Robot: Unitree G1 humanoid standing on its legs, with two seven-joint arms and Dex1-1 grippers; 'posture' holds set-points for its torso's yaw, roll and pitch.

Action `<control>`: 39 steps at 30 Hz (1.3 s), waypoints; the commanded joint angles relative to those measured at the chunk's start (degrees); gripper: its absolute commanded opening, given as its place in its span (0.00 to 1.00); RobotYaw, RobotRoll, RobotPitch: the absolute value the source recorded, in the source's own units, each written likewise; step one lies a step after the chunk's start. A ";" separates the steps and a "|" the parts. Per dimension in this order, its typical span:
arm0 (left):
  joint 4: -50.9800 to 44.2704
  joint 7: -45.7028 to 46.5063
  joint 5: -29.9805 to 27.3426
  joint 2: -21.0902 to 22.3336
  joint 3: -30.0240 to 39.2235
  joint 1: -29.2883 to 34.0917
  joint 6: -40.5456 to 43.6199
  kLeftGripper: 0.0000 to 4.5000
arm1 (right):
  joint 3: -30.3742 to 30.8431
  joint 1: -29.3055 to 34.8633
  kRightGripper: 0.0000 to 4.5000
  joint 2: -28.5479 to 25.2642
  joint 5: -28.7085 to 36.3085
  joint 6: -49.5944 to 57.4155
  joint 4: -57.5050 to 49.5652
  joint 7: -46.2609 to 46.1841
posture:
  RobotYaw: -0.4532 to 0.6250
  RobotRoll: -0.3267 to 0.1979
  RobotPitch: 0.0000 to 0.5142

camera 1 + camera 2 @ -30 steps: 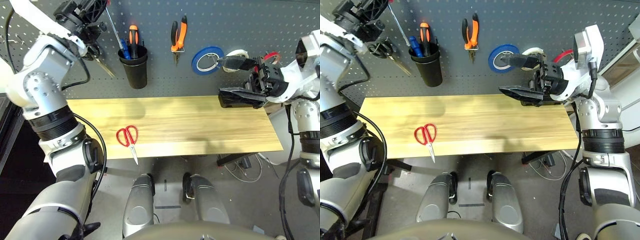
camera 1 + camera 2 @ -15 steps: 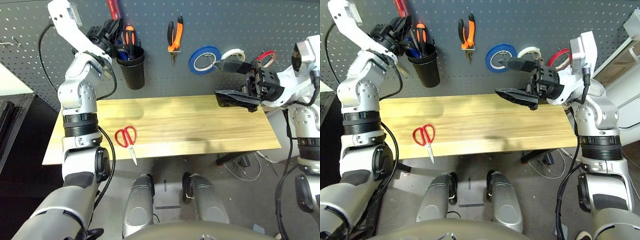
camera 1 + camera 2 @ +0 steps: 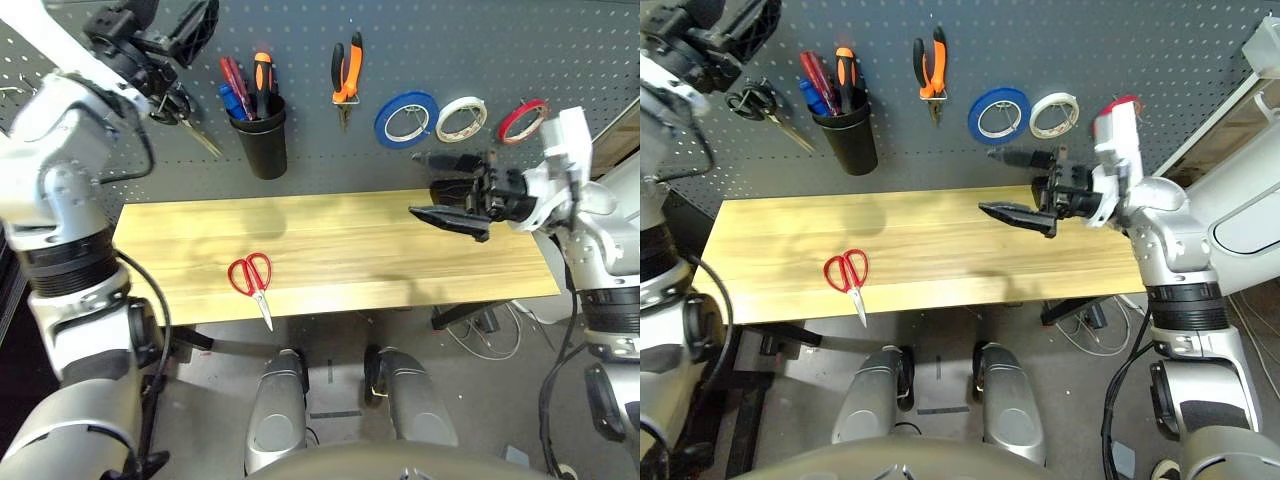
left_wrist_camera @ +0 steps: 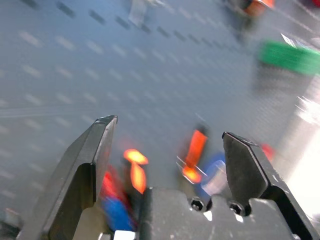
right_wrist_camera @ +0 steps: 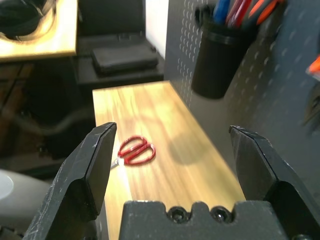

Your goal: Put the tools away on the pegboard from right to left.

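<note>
Red-handled scissors [image 3: 253, 279] lying flat near the front edge of the counter [image 3: 400, 250], toward its left end, blades pointing at that edge; last tool off the pegboard [image 3: 500, 40]. Left tool [image 3: 150, 40] up by the board, spread wide, holding nothing; right tool [image 3: 440, 190] over the right end, also wide and empty. Best to come straight down with the left one, pinch across the handle loops, lift level, then slip one loop over a free hook left of the black cup [image 3: 262, 140].
</note>
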 commanded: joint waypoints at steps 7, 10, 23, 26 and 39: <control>-14.93 6.54 -16.36 -0.99 0.90 25.95 20.33 0.99 | 10.22 4.80 1.00 4.97 -13.34 -8.07 3.56 -5.93 | 0.49 0.62 0.32; -12.59 8.94 -9.70 -3.55 -1.18 36.15 15.43 0.99 | 12.40 4.59 1.00 7.18 -17.59 -12.46 7.38 -9.10 | 0.49 0.62 0.35; 10.11 17.88 15.67 -13.68 -11.46 40.12 -2.61 0.99 | 17.41 5.75 1.00 12.22 -24.77 -25.59 12.49 -14.12 | 0.43 0.62 0.55; 16.14 18.71 19.29 -14.77 -11.92 37.60 -5.82 0.99 | 17.71 7.38 1.00 12.73 -23.85 -24.53 9.76 -14.15 | 0.42 0.62 0.58; 27.05 21.18 27.80 -17.36 -10.77 35.61 -14.05 0.99 | 18.20 13.01 1.00 11.80 -21.69 -17.49 -2.27 -14.34 | 0.37 0.62 0.65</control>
